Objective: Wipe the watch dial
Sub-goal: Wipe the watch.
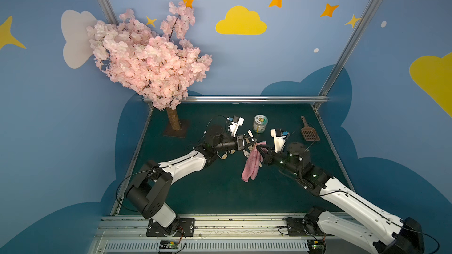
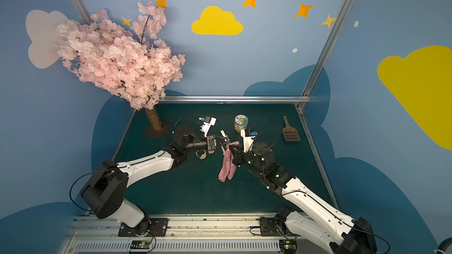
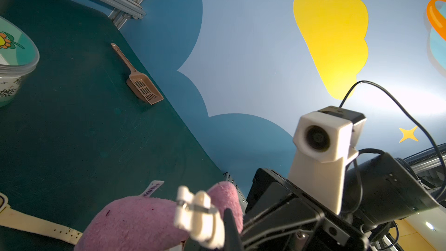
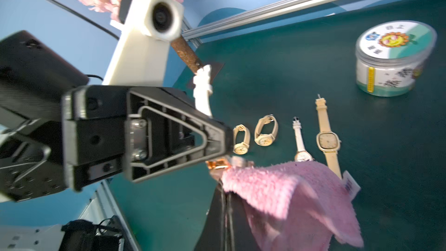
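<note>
Extended tip-to-tip mid-frame: left gripper jaws clamped on white-strapped watch, right gripper jaws on fluffy pink cloth; dial obscured.

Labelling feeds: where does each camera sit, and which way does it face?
Top views: high in front, looking down at the table; both arms show.
Left wrist: on the left arm, facing the right tool and scoop; own tool not visible.
Right wrist: on the right arm, facing the left tool and jar; own tool shows.
Shared: both wrist views show the pink cloth.
</note>
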{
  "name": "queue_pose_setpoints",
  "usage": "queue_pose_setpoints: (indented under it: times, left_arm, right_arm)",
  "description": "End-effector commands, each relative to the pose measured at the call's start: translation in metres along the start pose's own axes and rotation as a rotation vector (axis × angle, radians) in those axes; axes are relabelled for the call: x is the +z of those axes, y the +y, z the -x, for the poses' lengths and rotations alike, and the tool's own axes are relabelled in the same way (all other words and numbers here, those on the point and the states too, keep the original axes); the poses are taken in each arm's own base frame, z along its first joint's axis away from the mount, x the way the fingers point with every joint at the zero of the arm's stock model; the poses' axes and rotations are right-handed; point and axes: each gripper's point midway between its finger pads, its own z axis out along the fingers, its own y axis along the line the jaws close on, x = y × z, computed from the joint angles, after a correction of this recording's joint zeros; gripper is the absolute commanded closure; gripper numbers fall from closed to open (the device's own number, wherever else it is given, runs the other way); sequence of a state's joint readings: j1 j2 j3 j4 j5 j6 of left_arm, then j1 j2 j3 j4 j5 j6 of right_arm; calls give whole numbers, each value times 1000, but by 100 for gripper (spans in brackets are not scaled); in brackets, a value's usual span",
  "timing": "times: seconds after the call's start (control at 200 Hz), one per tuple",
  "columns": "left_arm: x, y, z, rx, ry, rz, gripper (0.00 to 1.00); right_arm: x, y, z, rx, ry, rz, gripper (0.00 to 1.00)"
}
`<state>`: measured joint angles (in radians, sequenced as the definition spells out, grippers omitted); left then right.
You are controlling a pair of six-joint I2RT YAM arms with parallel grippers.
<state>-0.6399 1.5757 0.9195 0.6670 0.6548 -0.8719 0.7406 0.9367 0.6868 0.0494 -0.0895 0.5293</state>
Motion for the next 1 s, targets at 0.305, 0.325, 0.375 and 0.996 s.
queue_pose_setpoints:
  times: [0.305,0.325,0.375,0.996]
  left_arm:
    - [-3,-14,-1,31,0,-33,97]
    - [-4,-14,0,32,-1,-31,97]
    - [-4,-13,-1,29,-1,-27,97]
    - [-6,-16,-2,26,18,-21,97]
  right_arm:
    - [-2,-30,3,27,12,-196,100]
    - [-2,-28,4,22,8,-181,100]
    - [-1,-14,7,0,-8,-100,100]
    - [-3,7,6,-40,-52,47,100]
